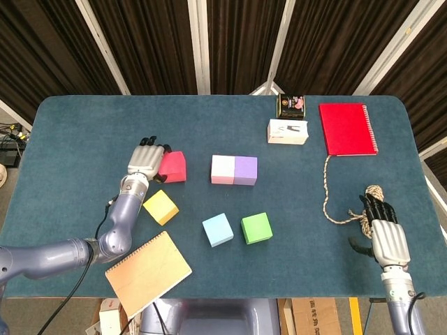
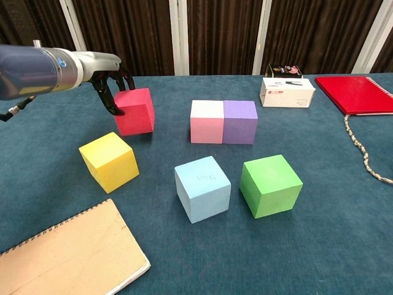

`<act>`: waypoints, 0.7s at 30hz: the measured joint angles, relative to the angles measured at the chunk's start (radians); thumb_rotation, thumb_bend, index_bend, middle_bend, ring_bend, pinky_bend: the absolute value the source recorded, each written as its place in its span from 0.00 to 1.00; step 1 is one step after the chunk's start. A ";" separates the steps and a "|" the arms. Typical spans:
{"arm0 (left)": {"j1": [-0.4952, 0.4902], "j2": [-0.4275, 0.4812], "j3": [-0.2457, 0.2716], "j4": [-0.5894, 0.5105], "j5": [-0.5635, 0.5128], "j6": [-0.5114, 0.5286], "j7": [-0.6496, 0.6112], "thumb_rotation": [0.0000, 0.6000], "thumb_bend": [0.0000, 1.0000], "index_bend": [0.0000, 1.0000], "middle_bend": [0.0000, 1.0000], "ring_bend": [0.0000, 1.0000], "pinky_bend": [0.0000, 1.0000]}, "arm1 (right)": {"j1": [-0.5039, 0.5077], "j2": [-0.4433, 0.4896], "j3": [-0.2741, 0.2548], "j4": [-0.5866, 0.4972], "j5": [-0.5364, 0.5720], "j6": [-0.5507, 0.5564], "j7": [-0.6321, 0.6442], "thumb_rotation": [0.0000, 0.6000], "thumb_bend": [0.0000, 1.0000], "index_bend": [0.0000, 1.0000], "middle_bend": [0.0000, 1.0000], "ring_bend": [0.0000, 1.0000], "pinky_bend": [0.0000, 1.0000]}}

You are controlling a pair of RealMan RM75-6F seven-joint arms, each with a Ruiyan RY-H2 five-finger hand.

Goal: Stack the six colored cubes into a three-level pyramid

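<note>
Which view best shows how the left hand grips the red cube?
The chest view: it shows the left hand's dark fingers wrapped on the red cube's left side, seen side-on. The head view looks down on the hand's back, hiding most finger contact; the cube shows beside it.

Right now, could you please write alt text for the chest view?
The left robot hand grips a red cube beside touching pink and purple cubes; yellow, blue and green cubes sit nearer on the blue table.

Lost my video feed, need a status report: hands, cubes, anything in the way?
Left hand grips red cube, lifted. Right hand idle near rope. Pink cube and purple cube touching. Path clear.
</note>
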 measured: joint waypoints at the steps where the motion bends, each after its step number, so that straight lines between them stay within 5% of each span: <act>1: -0.006 0.003 0.001 0.008 0.004 -0.015 0.000 1.00 0.40 0.29 0.31 0.01 0.05 | 0.001 -0.002 0.001 0.002 0.004 -0.002 -0.006 1.00 0.27 0.00 0.00 0.00 0.00; 21: -0.090 -0.107 0.041 0.315 0.266 -0.262 -0.185 1.00 0.40 0.28 0.30 0.01 0.05 | -0.008 -0.029 0.034 0.011 0.070 0.036 -0.064 1.00 0.27 0.00 0.00 0.00 0.00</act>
